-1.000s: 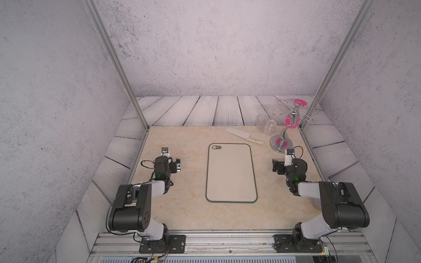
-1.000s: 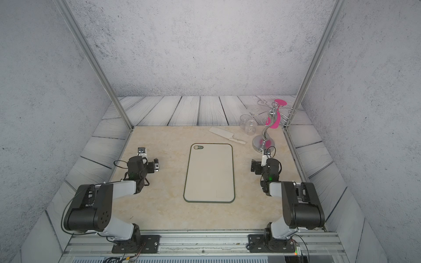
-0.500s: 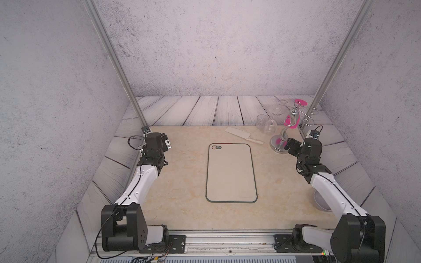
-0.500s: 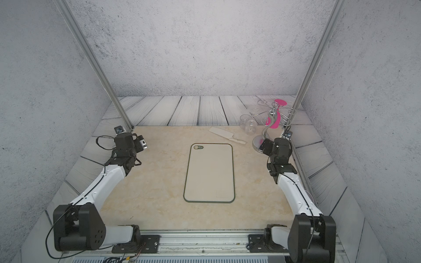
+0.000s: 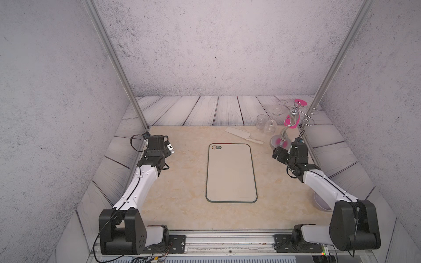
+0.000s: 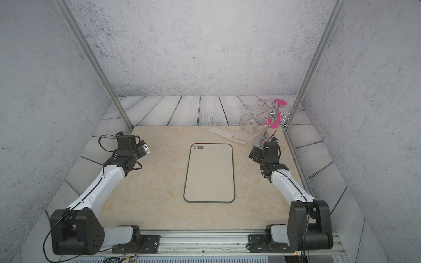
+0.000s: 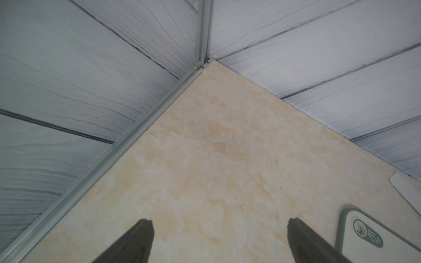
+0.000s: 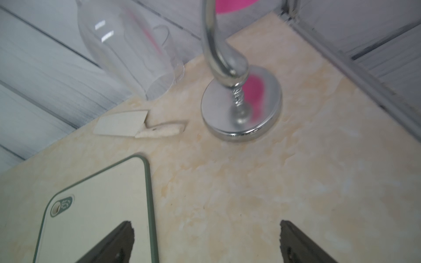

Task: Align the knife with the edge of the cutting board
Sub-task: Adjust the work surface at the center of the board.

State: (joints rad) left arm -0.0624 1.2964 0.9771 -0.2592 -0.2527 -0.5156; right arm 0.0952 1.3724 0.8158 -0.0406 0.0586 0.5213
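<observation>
We noted a chrome stand (image 5: 283,136) w/ a round base on the marble tabletop (image 5: 182,186). A pink curved piece (image 5: 291,120) hung along its stem, and thin wire rings (image 5: 282,102) fanned out near its top. Two clear glasses (image 5: 266,124) sat just beside the stand. A pale bowl (image 5: 320,202) lay well apart from the stand, on the camera side, partly hidden. Grey plank walls (image 5: 205,111) rose behind the stand.
</observation>
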